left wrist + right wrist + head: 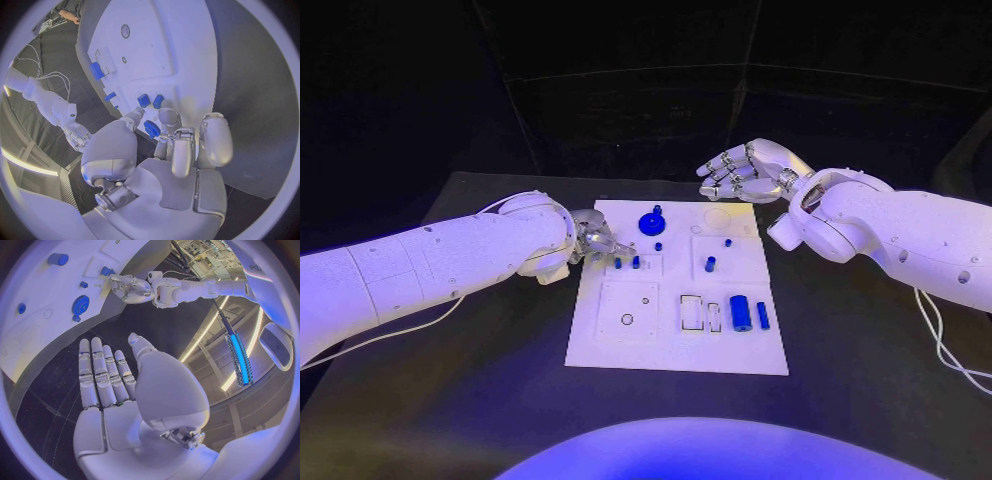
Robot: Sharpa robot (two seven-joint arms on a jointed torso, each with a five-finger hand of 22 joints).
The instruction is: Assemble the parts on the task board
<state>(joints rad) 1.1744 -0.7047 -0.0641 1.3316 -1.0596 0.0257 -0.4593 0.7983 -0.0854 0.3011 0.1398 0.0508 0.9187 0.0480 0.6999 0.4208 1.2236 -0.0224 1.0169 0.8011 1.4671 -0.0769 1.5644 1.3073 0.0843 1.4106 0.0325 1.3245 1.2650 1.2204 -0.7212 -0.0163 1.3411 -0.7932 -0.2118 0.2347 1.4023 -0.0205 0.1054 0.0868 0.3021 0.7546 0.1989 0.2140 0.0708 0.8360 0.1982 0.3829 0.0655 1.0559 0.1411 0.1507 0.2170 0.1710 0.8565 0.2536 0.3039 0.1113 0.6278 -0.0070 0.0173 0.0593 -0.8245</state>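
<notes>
The white task board (pixel 629 340) lies mid-table. My left hand (pixel 596 243) hangs over its left edge and holds nothing. Just past the fingertips, two short blue pegs (pixel 627 264) (pixel 150 100) stand in the board. A blue gear (pixel 651 222) (pixel 80 305) sits on the board's far part. My right hand (pixel 754 170) (pixel 109 385) hovers beyond the board's far right corner, fingers straight and holding nothing. A thick blue cylinder (pixel 740 309) and a thinner one (pixel 763 315) lie at the board's near right.
Small blue pegs (pixel 710 264) stand in the board's right middle block, beside empty rectangular slots (pixel 691 312). White cables (pixel 942 345) trail off the right arm over the black table (pixel 473 400). Open table surrounds the board on the near side.
</notes>
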